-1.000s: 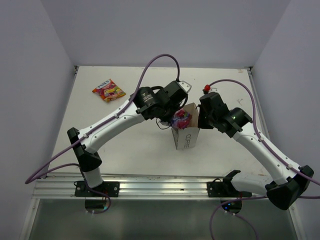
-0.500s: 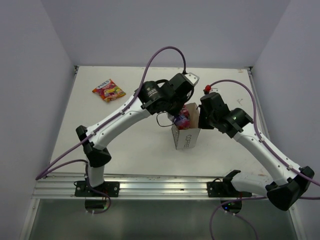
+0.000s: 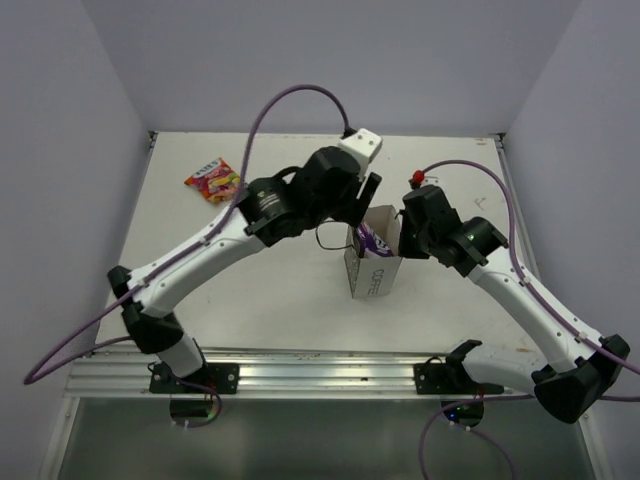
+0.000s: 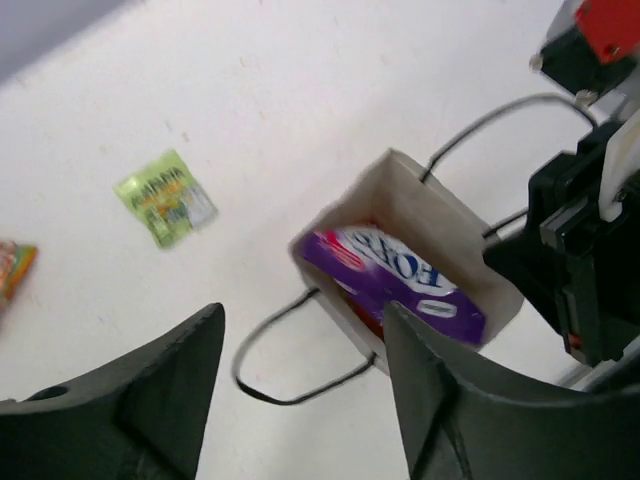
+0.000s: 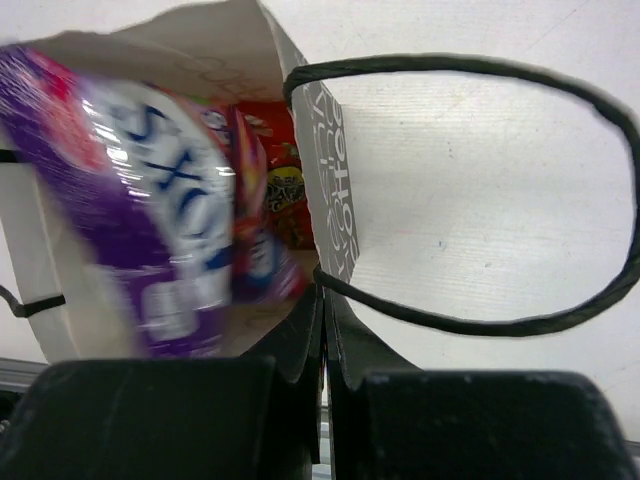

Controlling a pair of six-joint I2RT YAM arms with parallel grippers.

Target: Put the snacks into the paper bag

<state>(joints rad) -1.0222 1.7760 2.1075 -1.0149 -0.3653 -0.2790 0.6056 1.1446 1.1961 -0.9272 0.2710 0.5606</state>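
Note:
The white paper bag point(image 3: 373, 275) stands upright mid-table. A purple packet point(image 3: 369, 238) lies in its mouth, seen from above in the left wrist view point(image 4: 395, 275) and blurred in the right wrist view point(image 5: 150, 210). Under it is a red-orange packet point(image 5: 283, 190). My left gripper point(image 3: 366, 200) hangs open and empty above the bag point(image 4: 300, 335). My right gripper point(image 3: 405, 235) is shut on the bag's right wall point(image 5: 322, 300). A pale green packet point(image 4: 165, 197) lies on the table left of the bag. The red-yellow packet point(image 3: 217, 180) lies at the far left.
The bag's black cord handles point(image 5: 520, 200) stick outward in the air on both sides point(image 4: 290, 370). Grey walls close in the table at the left, back and right. A metal rail point(image 3: 320, 375) runs along the near edge.
My left gripper opened and let go of the purple packet, which dropped into the bag's mouth. The left arm then rose and drew back. The right gripper kept its hold on the bag.

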